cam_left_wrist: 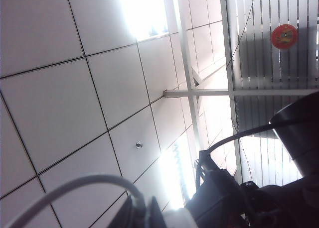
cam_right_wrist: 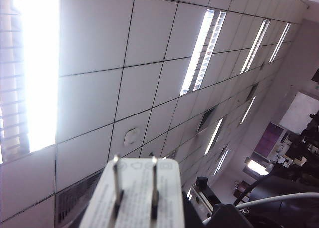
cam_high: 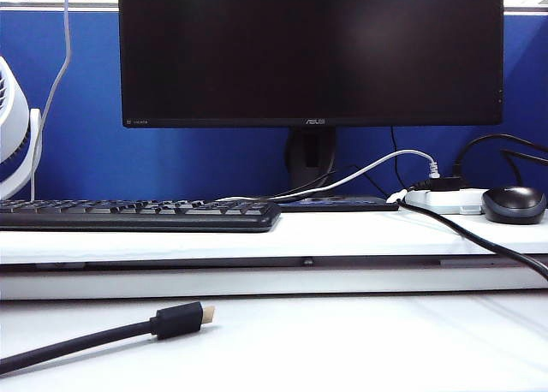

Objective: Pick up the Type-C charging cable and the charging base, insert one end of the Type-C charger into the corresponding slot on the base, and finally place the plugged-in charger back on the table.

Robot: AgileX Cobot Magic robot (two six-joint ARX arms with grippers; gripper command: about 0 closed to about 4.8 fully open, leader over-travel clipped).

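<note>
Both wrist views look up at the ceiling, and neither arm shows in the exterior view. My left gripper (cam_left_wrist: 144, 212) is shut on the thin white Type-C charging cable (cam_left_wrist: 75, 186), which arcs away from the dark fingers (cam_left_wrist: 133, 215). My right gripper (cam_right_wrist: 133, 222) is shut on the white charging base (cam_right_wrist: 134, 188), whose two metal prongs point up towards the ceiling. In the left wrist view a white corner of the charging base (cam_left_wrist: 177, 219) sits right beside the cable's end. In the right wrist view the Type-C charging cable (cam_right_wrist: 279, 199) runs behind the base. The table (cam_high: 360, 349) lies below, out of reach of both wrist views.
A thick black cable with a gold-tipped plug (cam_high: 180, 319) lies at the table's front left. On the raised shelf (cam_high: 360, 234) are a black keyboard (cam_high: 137, 214), a monitor (cam_high: 310, 50), a white power strip (cam_high: 445, 201) and a dark mouse (cam_high: 514, 204). A white fan (cam_high: 15, 135) stands far left.
</note>
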